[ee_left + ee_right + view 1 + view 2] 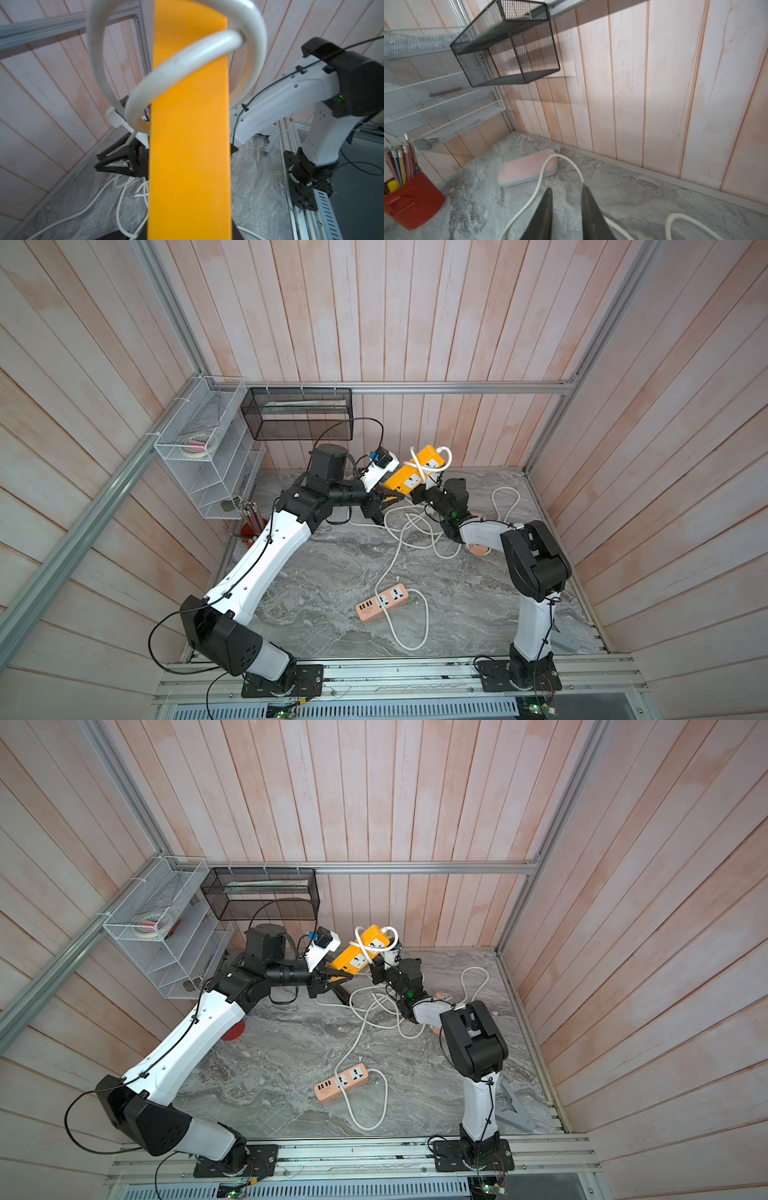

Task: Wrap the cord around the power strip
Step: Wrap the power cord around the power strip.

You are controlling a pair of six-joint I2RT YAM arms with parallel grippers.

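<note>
An orange-yellow power strip [409, 481] [353, 961] is held tilted above the table, sockets up. My left gripper [392, 497] [338, 975] is shut on its lower end. The white cord [417, 462] [182, 62] crosses the strip and loops past its far end, then trails down into a tangle on the table [415, 531]. In the left wrist view the strip [189, 145] fills the middle and hides my jaws. My right gripper [565, 190] [97, 163] sits low beside the strip, pointing at the back wall. Its fingers stand apart with only floor between them. The cord [542, 176] passes behind one finger.
A pink power strip [382, 601] with its own white cord lies near the table's front. A pink block [527, 169] lies by the back wall. A red pencil cup [411, 203], a white wire rack [203, 448] and a black mesh basket [297, 412] crowd the back left.
</note>
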